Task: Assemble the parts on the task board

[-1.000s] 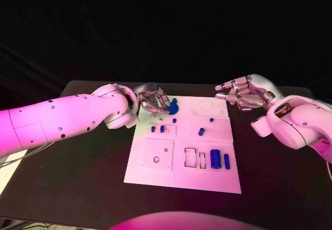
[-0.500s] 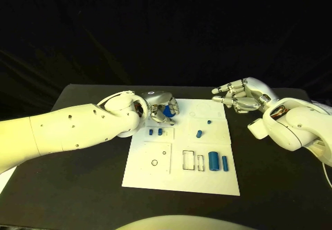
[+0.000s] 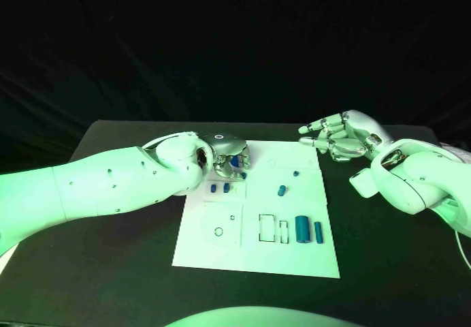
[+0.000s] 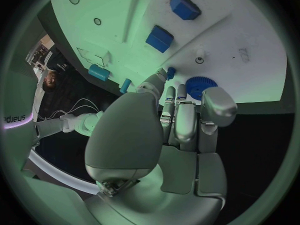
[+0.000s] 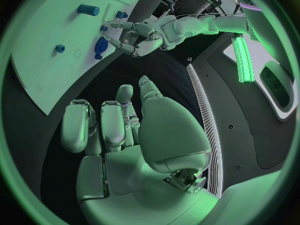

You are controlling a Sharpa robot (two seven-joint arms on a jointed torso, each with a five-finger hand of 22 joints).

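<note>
left hand (image 3: 228, 154): at about 11 o'clock of the board (image 3: 201, 252), fingers curled down over the gear (image 4: 199, 87); the left wrist view shows the fingertips (image 4: 170, 73) just beside the gear, but I cannot tell whether they grip it or only touch it.
gear: blue, toothed, lying flat on the board's far left corner, just ahead of the left hand.
blocks (image 3: 220, 186): two small blue ones side by side, at 6 o'clock of the left hand, untouched.
pegs (image 3: 282, 189): small blue pieces near the board's middle; two bigger cylinders (image 3: 308, 229) at about 5 o'clock of the board, next to outlined slots.
right hand (image 3: 339, 136): over the worktop (image 3: 118, 136) off the board's 1 o'clock corner, fingers loosely curled, holding nothing.
risk: if the gear is not seated square on its post, pressing could tilt or jam it; a slipping fingertip could push it off the corner, and the low left forearm could sweep the blocks.
change: since a second ago the left hand has turned over and dropped lower, so the gear is now mostly hidden from the head view; the right hand has hardly moved.
</note>
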